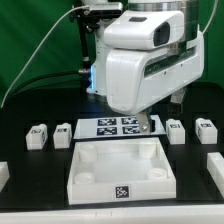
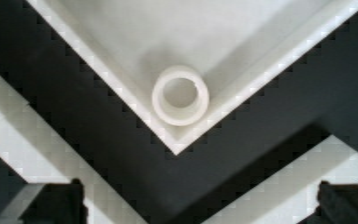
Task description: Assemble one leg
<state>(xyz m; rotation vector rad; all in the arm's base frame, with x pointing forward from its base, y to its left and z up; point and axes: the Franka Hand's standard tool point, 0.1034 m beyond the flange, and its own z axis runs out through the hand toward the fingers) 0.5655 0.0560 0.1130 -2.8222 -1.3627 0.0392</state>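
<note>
Several small white tagged legs lie on the black table in the exterior view: two on the exterior view's left and two on its right. The large white square panel lies in front of them. My gripper hangs by the panel's near corner on the exterior view's right, and holds nothing. In the wrist view the gripper is open, its dark fingers wide apart, by that panel corner and its round hole. No leg shows in the wrist view.
The marker board lies flat behind the panel, between the two pairs of legs. Other white parts show at the table's edges on the exterior view's right and left. A green backdrop stands behind.
</note>
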